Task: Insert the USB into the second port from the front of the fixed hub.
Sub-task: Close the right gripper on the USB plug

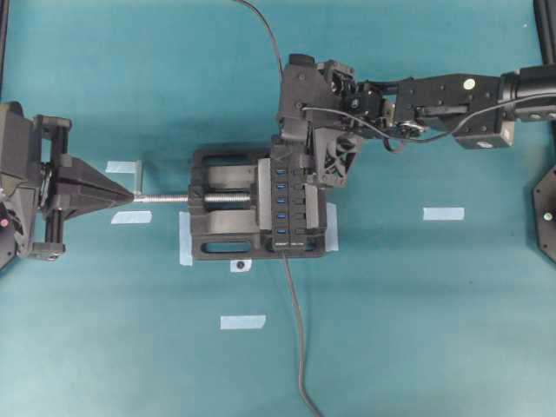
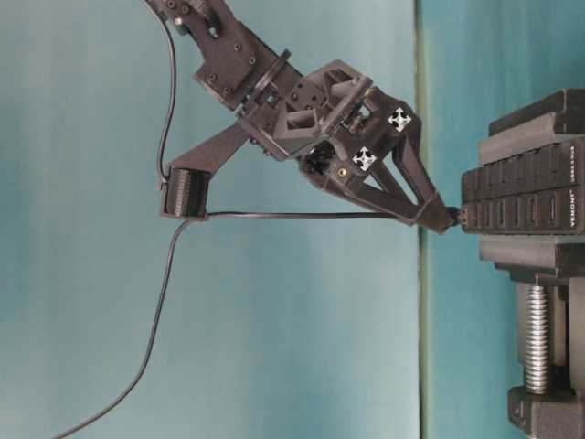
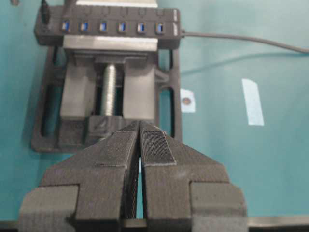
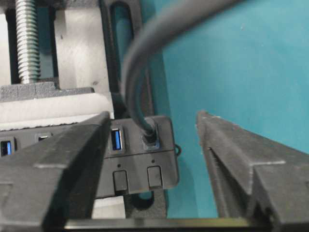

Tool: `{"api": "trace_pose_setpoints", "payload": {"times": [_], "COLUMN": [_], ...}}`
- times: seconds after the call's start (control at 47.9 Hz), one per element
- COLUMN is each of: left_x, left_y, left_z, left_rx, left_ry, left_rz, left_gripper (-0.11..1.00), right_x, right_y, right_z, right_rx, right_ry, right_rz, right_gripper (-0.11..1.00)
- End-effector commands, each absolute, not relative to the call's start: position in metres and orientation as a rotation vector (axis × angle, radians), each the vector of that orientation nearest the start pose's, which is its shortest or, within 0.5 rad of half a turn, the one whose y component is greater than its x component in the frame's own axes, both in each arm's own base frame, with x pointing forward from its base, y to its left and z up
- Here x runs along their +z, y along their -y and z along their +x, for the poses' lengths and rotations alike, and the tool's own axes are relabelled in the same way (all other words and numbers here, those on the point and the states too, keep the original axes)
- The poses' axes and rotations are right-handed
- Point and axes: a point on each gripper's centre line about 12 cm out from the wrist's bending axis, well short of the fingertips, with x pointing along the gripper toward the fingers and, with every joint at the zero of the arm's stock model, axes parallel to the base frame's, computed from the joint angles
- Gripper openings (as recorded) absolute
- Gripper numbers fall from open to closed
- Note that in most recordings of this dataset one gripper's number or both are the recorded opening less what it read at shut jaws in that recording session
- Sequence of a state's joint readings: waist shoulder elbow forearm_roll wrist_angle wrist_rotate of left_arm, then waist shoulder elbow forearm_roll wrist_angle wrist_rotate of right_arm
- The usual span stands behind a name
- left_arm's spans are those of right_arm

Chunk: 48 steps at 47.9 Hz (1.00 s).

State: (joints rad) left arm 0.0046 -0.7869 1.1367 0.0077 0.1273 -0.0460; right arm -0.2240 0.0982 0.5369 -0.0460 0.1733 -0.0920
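Right gripper: jaws open, one on each side of the USB, neither pad touching it. Nothing held.

USB is standing in the hub's end port, at the end away from the hub lead. The next port along is empty and shows blue. Can't tell whether the plug is fully seated. Can't tell which end counts as front either, so this may be one port off.

Handling, my read: the plug is light with a small rigid shell. Pinch the flat sides of the black body just above the port, not the cable. The cable looks springy and will tug the plug sideways, so push or pull it straight along the port axis.

The vise clamps the hub, so it should take the force without shifting.

Far side: left gripper closed, pads together, empty, well apart from the hub.
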Motion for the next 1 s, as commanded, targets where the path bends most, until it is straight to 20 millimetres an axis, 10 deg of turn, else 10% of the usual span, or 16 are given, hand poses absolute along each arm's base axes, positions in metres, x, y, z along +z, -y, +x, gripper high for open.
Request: {"api": "trace_pose_setpoints", "payload": {"times": [0.0, 0.585, 0.982], "left_x": [0.229, 0.2287, 0.2287], "left_y": [-0.0015, -0.0015, -0.0015], "left_z": [0.2192, 0.2188, 0.2188], "left_rx": [0.016, 0.016, 0.016], "left_ry": [-0.458, -0.458, -0.458], "left_rz": [-0.037, -0.039, -0.039], "left_gripper": [0.0, 0.0, 0.0], "right_x": [0.1692, 0.1683, 0.1692], "right_y": [0.0935, 0.0865, 0.0864], "right_z": [0.4063, 0.4072, 0.4067], "right_rx": [-0.166, -0.151, -0.152], "right_ry": [-0.786, -0.787, -0.788], "right_rz": [-0.046, -0.051, -0.046], "right_gripper": [0.68, 0.11, 0.05]}}
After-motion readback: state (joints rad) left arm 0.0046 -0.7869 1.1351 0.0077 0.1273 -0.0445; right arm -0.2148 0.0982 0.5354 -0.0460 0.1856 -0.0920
